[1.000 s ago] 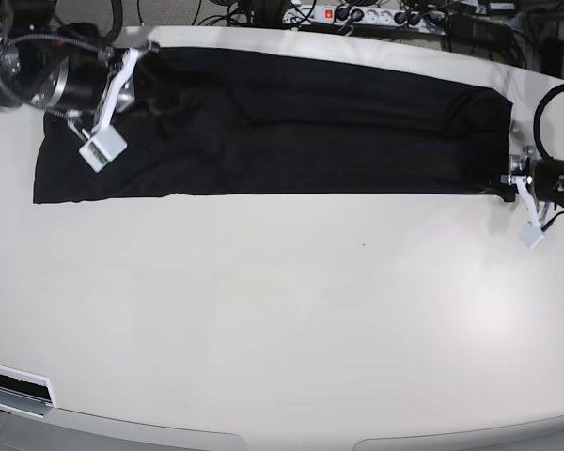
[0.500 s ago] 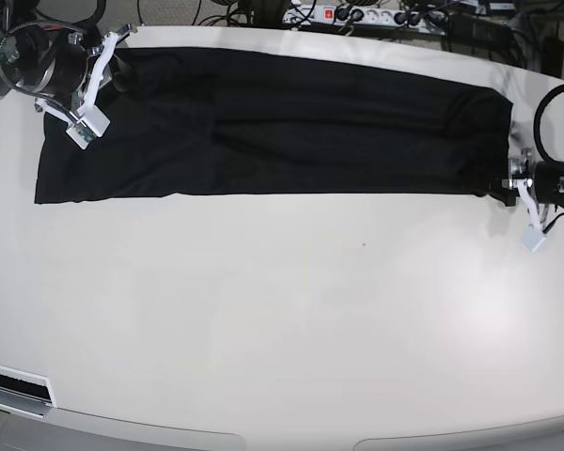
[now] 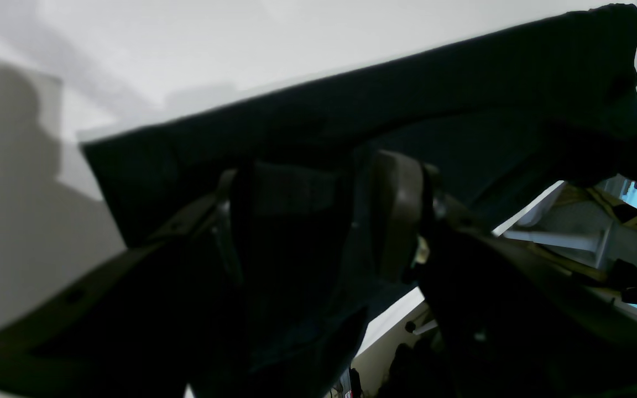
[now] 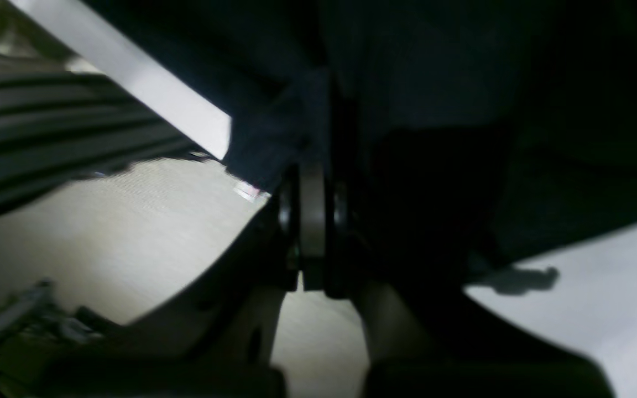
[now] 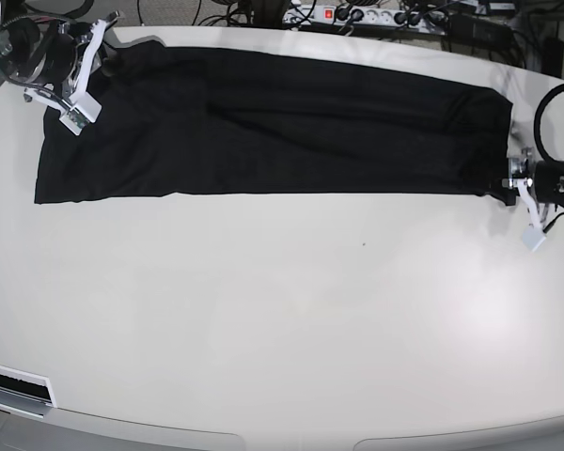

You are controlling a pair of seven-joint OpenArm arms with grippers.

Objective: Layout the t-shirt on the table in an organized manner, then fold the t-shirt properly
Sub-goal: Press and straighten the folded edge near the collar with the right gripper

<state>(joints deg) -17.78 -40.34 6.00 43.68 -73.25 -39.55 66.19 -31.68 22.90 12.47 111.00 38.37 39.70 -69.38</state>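
The black t-shirt (image 5: 282, 122) lies folded in a long band across the far half of the off-white table (image 5: 282, 310). My right gripper (image 5: 99, 56) is at the shirt's far left corner by the table's edge. In the right wrist view it (image 4: 313, 221) is shut on a bunch of black fabric (image 4: 434, 83). My left gripper (image 5: 519, 188) sits at the shirt's near right corner. In the left wrist view its (image 3: 313, 215) jaws stand apart, with the shirt (image 3: 462, 94) lying between and under them.
A power strip (image 5: 357, 14) and cables lie beyond the table's far edge. A white slotted part (image 5: 14, 385) sits at the front left edge. Floor (image 4: 130, 237) shows below the table's far left corner.
My right gripper has moved toward the far left corner of the table, drawing the shirt's far left corner out with it. The left gripper has stayed at the near right corner.
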